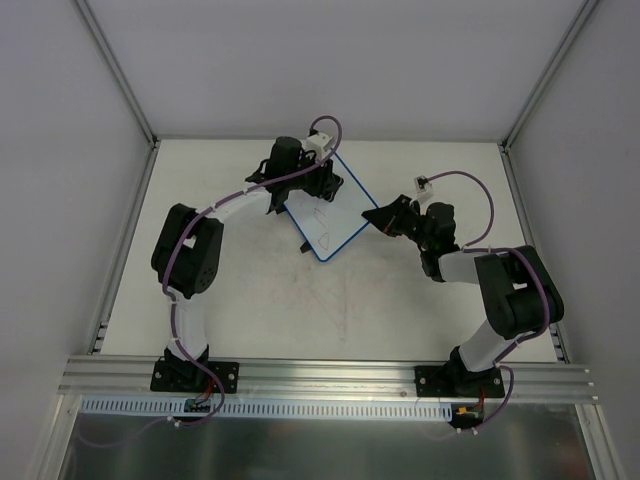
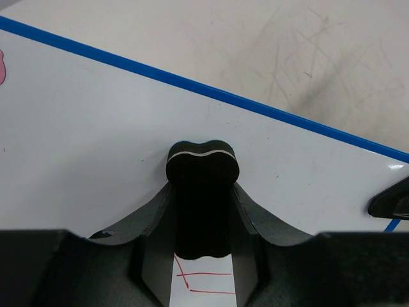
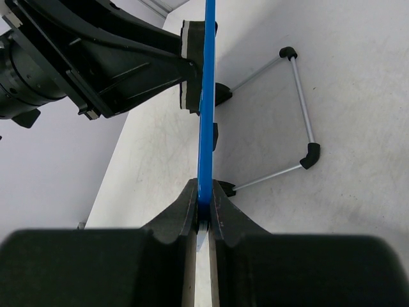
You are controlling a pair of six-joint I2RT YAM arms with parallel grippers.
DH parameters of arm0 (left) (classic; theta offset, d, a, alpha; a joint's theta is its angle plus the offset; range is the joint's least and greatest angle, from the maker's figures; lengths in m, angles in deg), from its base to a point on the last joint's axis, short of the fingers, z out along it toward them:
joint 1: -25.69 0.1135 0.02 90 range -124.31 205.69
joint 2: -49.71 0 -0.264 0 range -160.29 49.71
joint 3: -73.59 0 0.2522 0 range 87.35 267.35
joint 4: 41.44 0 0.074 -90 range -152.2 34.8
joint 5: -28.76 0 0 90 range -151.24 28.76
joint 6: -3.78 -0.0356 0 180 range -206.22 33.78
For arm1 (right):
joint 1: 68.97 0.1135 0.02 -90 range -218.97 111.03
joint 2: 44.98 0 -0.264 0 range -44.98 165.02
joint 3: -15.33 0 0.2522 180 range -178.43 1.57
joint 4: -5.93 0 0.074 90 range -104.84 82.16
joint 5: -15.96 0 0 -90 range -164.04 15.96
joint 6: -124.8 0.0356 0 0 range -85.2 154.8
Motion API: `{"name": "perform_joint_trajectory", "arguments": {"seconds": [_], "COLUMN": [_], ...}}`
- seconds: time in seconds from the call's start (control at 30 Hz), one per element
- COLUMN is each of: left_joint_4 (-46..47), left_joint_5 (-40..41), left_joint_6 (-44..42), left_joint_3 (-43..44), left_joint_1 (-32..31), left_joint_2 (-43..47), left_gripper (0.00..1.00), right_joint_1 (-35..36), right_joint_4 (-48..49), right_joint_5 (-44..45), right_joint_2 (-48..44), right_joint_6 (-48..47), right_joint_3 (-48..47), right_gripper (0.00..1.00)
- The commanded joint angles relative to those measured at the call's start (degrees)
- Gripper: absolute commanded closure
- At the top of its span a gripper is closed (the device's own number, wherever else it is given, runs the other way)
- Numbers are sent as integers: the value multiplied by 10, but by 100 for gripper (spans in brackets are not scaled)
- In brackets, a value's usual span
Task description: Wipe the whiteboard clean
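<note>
Whiteboard (image 1: 332,215) sits toward the far middle of the table (image 1: 250,300), set at a slant between the two arms, with its long edges running from far left to near right in the overhead view. Both arms reach in to it, the left from the far-left side and the right from the right-hand side.

The left fingers (image 2: 153,224) are closed on a small black bone-shaped eraser (image 2: 203,167), one finger against each of its flanks. The eraser's face rests on the white writing surface, well inside the thin blue frame (image 2: 192,83). A few thin red marks (image 2: 204,281) show on the board just below the eraser, in the gap between the two fingers. A pink dot (image 2: 2,67) peeks in at the left border of that view, close under the frame.

The right fingers (image 3: 182,214) are clamped on the board's edge, one on each face, so the right wrist camera sees the board edge-on as a narrow blue strip running straight up from the pinch. Farther along that strip the eraser is pressed against the board's left face by the left arm's black hardware. On the other side, a wire stand (image 3: 305,109) with black tips juts from the back of the board over the table.
</note>
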Motion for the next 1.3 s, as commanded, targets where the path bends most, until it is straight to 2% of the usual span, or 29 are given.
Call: {"name": "perform_joint_trajectory", "arguments": {"seconds": [0.0, 0.33, 0.63, 0.97, 1.03, 1.27], "left_joint_4": [-43, -33, -31, -46, -54, -64], "left_joint_5": [-51, -21, 26, 133, 154, 122], "left_joint_6": [77, 187, 256, 308, 315, 326], "left_joint_3": [-3, -48, -84, -114, -115, -102], "left_joint_1": [6, 89, 117, 134, 136, 146], "left_joint_2": [-32, -34, -38, -19, -17, -39], "left_gripper": [96, 97, 97, 96, 100, 100], "right_joint_1": [16, 15, 13, 11, 11, 11], "right_joint_4": [21, 21, 22, 23, 23, 23], "right_joint_5": [-39, -39, -40, -40, -40, -40], "right_joint_2": [-8, -9, -9, -6, -6, -5], "right_joint_6": [-35, -34, -32, -29, -28, -29], "right_joint_3": [-20, -19, -18, -18, -18, -19], "right_gripper": [100, 100, 100, 100, 100, 100]}}
